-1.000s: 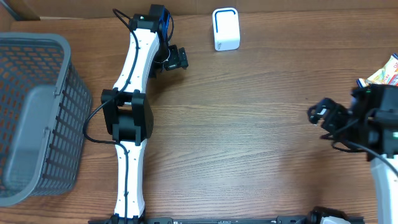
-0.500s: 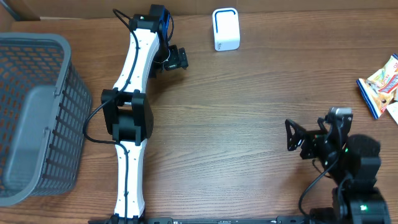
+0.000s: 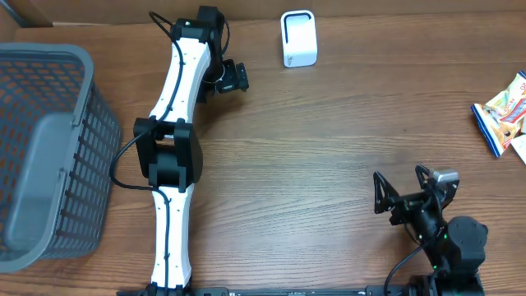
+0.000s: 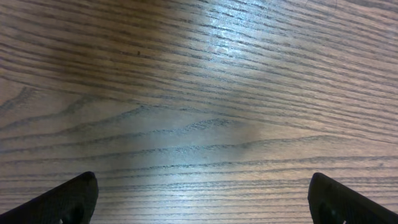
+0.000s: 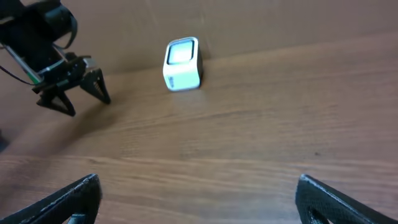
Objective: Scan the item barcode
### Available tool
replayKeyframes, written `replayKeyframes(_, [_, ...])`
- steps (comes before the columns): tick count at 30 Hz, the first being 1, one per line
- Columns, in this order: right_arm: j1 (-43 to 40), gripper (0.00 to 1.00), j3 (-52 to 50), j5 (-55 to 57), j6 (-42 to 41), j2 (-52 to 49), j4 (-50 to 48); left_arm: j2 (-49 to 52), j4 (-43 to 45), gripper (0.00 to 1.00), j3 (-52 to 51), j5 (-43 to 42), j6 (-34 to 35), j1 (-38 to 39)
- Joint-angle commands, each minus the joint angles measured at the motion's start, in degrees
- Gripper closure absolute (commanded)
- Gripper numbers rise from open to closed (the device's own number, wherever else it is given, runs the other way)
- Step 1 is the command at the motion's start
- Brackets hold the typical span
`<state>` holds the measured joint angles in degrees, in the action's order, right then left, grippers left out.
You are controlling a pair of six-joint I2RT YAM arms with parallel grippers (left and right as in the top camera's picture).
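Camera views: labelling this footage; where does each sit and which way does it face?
Overhead: above the table, facing straight down; left arm, right arm, basket, scanner, snack packets.
Left wrist: on the left arm, facing down at bare wood; own fingertips in lower corners.
Right wrist: on the right arm, facing across the table toward the scanner and left gripper; own fingertips low.
Shared: overhead and right wrist both show scanner and left gripper.

No writing here can be read. The snack packet (image 3: 503, 111), at about three o'clock in the overhead view, has bright red and yellow print inside a blue border, but the lettering is too small to make out. The white scanner box (image 3: 297, 39), at twelve o'clock, shows a dark outline on its face, and the right wrist view of it is blurred.
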<state>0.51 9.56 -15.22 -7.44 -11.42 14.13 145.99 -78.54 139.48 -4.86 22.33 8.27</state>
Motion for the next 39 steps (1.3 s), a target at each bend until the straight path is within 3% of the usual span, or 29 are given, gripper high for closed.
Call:
replayKeyframes(1, [0.28, 0.00, -2.78, -0.09, 0.46, 4.13, -2.49, 0.24, 0.00, 0.00, 0.85, 0.44, -0.04, 0.37])
replayKeyframes(17, [1.18, 0.00, -9.16, 4.68, 8.15, 11.30, -13.00, 0.24, 0.00, 0.00, 0.85, 0.42, -0.04, 0.37])
replayKeyframes(39, [0.92, 0.00, -9.09, 11.17, 7.74, 11.26, -9.53, 0.24, 0.00, 0.00, 0.85, 0.42, -0.04, 0.37])
